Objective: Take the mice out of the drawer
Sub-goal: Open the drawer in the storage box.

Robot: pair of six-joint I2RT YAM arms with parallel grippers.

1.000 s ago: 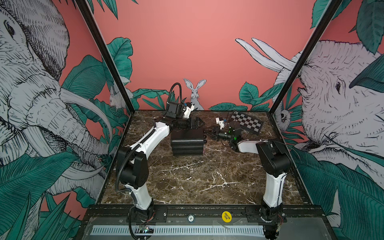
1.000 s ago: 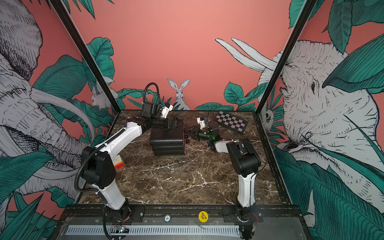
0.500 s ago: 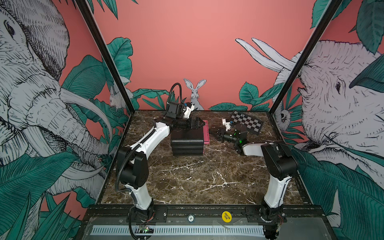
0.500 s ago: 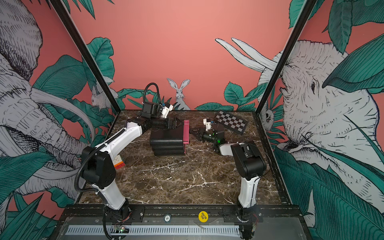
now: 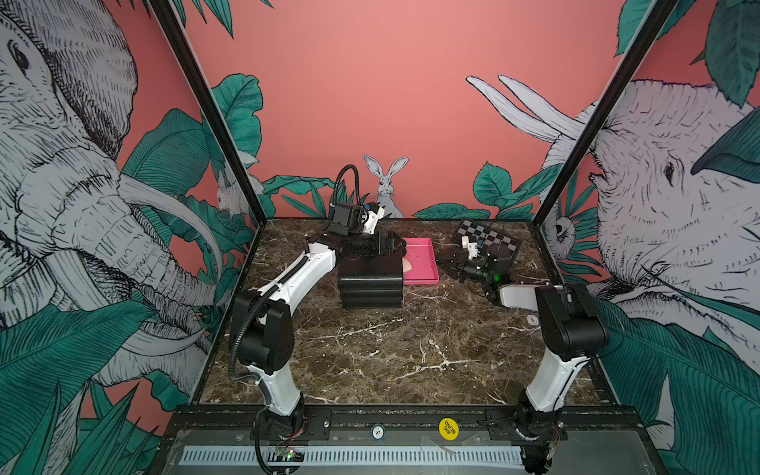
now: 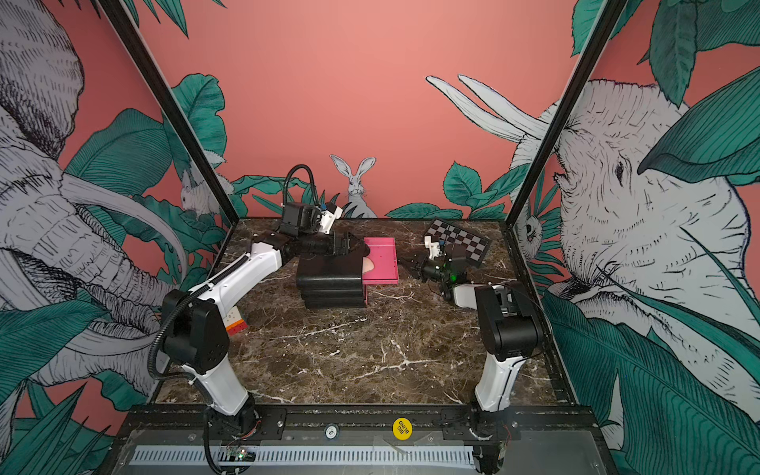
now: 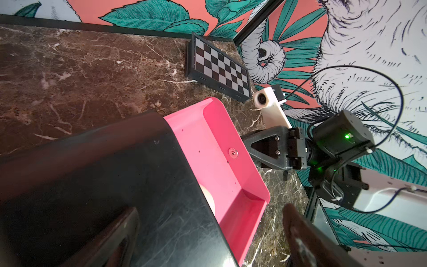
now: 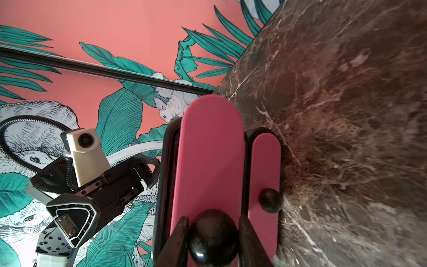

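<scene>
Gripping: the right gripper (image 8: 213, 224) is clamped on the black knob (image 8: 212, 240) of the top drawer (image 7: 215, 138), one finger on each side of the ball.
Drawer: pink, standing part way out of the black cabinet (image 5: 370, 283) toward the right arm. The drawer below (image 8: 263, 161) sits flush, its knob untouched.
Mouse: only the pale pink-cream mouse (image 7: 209, 200) shows, as a sliver on the drawer floor at the cabinet mouth, mostly under the cabinet top.
Black mice: none visible, presumably deeper inside.
Left gripper (image 5: 392, 246): jaws spread wide, holding nothing, poised at the drawer-side edge of the cabinet top. Contact with the top cannot be told.
Step in hand (judgement): opening the drawer, which is not yet out far enough to reach in.
Technique: pull straight along the drawer's run, level, with no twist about the round knob. The cabinet looks light, so bracing it with the left arm should stop it sliding over the marble table (image 5: 411, 349). Stop before the drawer leaves its slot.
Risk: the knob slipping from the pinch.
</scene>
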